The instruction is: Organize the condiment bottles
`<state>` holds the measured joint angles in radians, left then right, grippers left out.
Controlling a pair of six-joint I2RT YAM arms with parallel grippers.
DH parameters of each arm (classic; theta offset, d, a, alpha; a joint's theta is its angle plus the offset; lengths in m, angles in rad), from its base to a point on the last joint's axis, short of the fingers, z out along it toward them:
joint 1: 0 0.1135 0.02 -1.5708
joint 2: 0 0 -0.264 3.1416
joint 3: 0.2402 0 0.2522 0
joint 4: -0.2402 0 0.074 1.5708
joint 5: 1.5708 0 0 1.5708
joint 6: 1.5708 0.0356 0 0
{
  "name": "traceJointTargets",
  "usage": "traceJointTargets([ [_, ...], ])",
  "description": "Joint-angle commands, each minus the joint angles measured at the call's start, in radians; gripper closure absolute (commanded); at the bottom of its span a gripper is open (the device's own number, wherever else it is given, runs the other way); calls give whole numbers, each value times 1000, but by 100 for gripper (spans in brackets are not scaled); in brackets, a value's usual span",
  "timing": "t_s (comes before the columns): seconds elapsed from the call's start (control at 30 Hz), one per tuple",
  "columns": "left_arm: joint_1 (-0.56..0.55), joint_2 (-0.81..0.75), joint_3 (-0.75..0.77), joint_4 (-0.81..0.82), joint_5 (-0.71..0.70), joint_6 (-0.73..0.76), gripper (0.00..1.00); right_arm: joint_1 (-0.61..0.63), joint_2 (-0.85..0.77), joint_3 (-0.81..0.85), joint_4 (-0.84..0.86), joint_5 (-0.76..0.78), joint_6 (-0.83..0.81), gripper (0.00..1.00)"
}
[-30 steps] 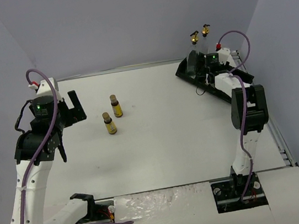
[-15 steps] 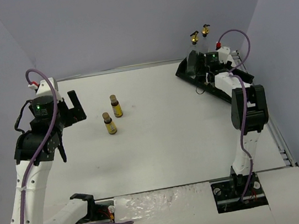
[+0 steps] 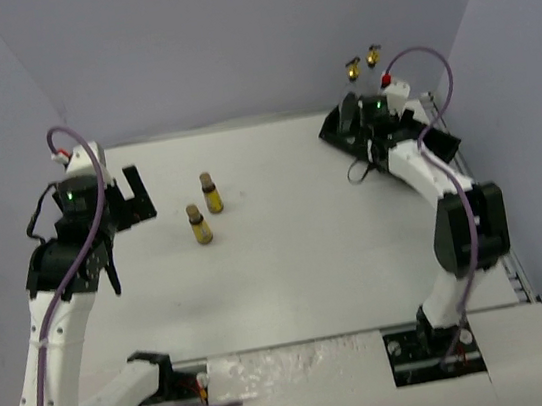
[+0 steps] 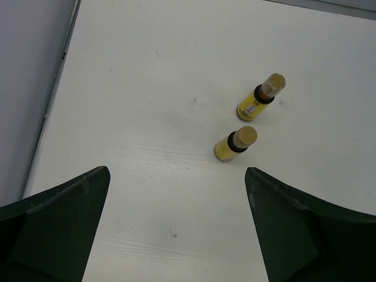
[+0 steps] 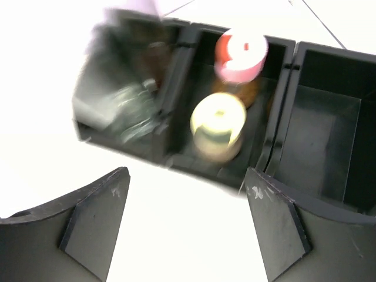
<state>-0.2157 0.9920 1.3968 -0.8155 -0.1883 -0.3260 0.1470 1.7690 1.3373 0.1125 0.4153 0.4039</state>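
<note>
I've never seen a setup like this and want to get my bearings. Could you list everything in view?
Amber bottles: two, yellow-amber with brown caps, upright side by side on the open table, left of centre.
Pink-capped bottle: one, in the tray's middle compartment.
Cream-capped bottle: one, in the same compartment, next to the pink one.
Spouted bottles: two, with gold-black spouts, in the tray's end compartment; their bodies are blurred.
Tray: one, black, far right of the table.
Table: one, white.
Arms: two, white and black with purple cables, at the near edge.
Left pincer: black, open, above the table near the amber bottles.
Right pincer: black, open, over the tray.
</note>
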Motion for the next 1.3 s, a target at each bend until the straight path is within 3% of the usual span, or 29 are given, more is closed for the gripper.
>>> traceJointTargets([
  [0.0, 6, -18, 50, 18, -22, 1, 3, 163, -258, -94, -15, 44, 25, 23],
  [0.1, 6, -22, 51, 9, -24, -2, 3, 290, -295, -113, -25, -32, 29, 22],
  [0.2, 6, -28, 62, -7, -32, -2, 3, 415, -216, -35, -26, -136, -10, 22],
  [0.3, 6, -33, 83, -27, -37, -7, 3, 494, -117, 94, -69, -214, -45, 22],
  [0.4, 6, -39, 99, -51, -48, -5, 3, 576, 14, 305, -118, -198, -69, 21],
  [0.57, 6, -42, 133, -85, -56, -2, 3, 608, 232, 656, -269, -249, -82, 21],
  [0.73, 7, -51, 144, -99, -58, -6, 3, 634, 391, 853, -354, -270, -78, 23],
  [1.0, 7, -53, 159, -115, -62, -4, 3, 652, 515, 950, -360, -267, -100, 25],
  [1.27, 7, -52, 155, -119, -68, 1, 3, 676, 547, 927, -301, -239, -112, 26],
])
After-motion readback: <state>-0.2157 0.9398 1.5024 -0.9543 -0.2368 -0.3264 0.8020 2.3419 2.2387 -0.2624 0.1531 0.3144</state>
